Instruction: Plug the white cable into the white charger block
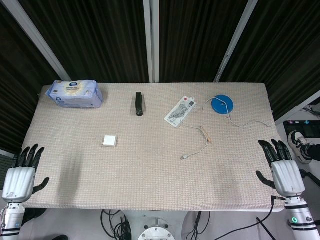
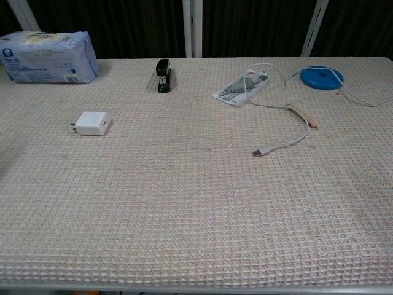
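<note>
the white charger block (image 2: 92,123), light and rigid, lies left of centre on the table (image 2: 184,215); the limp white cable (image 2: 295,138) is best pinched just behind its plug; the left robot hand (image 1: 22,172) and right robot hand (image 1: 282,167) rest empty, fingers spread, at the near corners.

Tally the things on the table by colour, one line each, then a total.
White: 3 - charger block, cable, printed packet
Blue: 2 - disc, wipes pack
Black: 1 - stapler
Tan: 1 - stick
Total: 7

Two silver-and-black robot hands on pale wrists

The left robot hand (image 1: 22,172) and right robot hand (image 1: 281,166) have ribbed silver backs and black fingers; a green light glows on the right wrist.
</note>
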Motion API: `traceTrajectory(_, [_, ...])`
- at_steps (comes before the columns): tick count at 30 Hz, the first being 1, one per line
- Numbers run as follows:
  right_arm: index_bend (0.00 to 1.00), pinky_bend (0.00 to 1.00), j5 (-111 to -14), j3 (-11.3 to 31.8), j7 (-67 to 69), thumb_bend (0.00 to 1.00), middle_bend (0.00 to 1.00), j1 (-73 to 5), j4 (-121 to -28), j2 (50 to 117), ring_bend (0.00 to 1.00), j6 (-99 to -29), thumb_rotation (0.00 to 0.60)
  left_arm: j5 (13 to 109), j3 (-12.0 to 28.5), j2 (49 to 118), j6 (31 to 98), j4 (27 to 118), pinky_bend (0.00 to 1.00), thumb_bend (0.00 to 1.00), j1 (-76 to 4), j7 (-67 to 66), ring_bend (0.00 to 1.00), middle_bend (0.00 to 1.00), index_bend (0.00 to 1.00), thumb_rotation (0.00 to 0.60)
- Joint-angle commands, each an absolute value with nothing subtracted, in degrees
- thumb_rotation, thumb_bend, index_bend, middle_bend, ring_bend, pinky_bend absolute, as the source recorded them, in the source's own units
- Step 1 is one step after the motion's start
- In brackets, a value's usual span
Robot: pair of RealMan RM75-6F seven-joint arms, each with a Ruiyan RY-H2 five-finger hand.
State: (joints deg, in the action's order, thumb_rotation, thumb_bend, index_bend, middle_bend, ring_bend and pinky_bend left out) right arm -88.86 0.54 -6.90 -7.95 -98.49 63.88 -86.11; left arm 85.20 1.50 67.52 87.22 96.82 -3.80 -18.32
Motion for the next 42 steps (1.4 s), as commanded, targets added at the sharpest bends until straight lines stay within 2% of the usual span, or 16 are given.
traceTrajectory(1, [0.01, 0.00, -89.00, 0.71, -6.88, 0.15, 0.13, -8.09, -98.52, 64.05, 0.00, -85.75, 0.600, 85.20, 1.67, 67.81, 87.72, 96.57, 0.00, 0.18, -3.58, -18.15, 0.00, 0.00, 0.07, 0.600])
traceTrajectory(9, [0.11, 0.00, -88.90, 2.12, -8.64, 0.15, 0.19, -11.02, -100.44, 64.97, 0.00, -81.22, 0.600, 85.26, 1.59, 68.10, 88.24, 96.26, 0.00, 0.17, -3.09, -17.71, 0.00, 0.00, 0.07, 0.600])
traceTrajectory(14, [0.32, 0.03, -85.81, 5.43, -16.65, 0.22, 0.29, -17.83, -102.26, 68.54, 0.07, -72.14, 0.600, 85.72, 1.74, 68.15, 88.06, 95.98, 0.00, 0.17, -3.38, -17.13, 0.00, 0.00, 0.07, 0.600])
traceTrajectory(17, [0.37, 0.05, -81.30, 7.73, -22.72, 0.23, 0.33, -22.24, -101.21, 73.58, 0.09, -66.60, 0.600, 85.70, 1.74, 68.16, 87.65, 95.90, 0.00, 0.17, -3.55, -16.86, 0.00, 0.00, 0.07, 0.600])
traceTrajectory(22, [0.40, 0.05, -72.48, 10.33, -31.04, 0.24, 0.35, -28.96, -96.49, 82.92, 0.10, -59.11, 0.600, 85.32, 1.59, 68.04, 87.11, 95.74, 0.00, 0.17, -3.51, -16.13, 0.00, 0.00, 0.07, 0.600])
traceTrajectory(29, [0.45, 0.08, -67.03, 10.64, -36.69, 0.27, 0.39, -34.37, -88.99, 91.86, 0.13, -55.69, 0.600, 84.36, 1.56, 67.87, 86.46, 95.35, 0.00, 0.17, -3.36, -15.16, 0.00, 0.00, 0.07, 0.600])
traceTrajectory(34, [0.47, 0.08, -65.09, 9.86, -38.14, 0.29, 0.42, -35.95, -85.39, 95.23, 0.15, -55.28, 0.600, 83.81, 1.48, 68.14, 85.84, 94.66, 0.00, 0.17, -3.36, -14.47, 0.00, 0.00, 0.07, 0.600])
traceTrajectory(42, [0.49, 0.08, -65.46, 8.26, -39.84, 0.29, 0.47, -36.63, -84.01, 96.06, 0.18, -56.93, 0.600, 83.75, 1.49, 68.33, 85.46, 94.01, 0.00, 0.17, -3.47, -13.60, 0.00, 0.00, 0.07, 0.600])
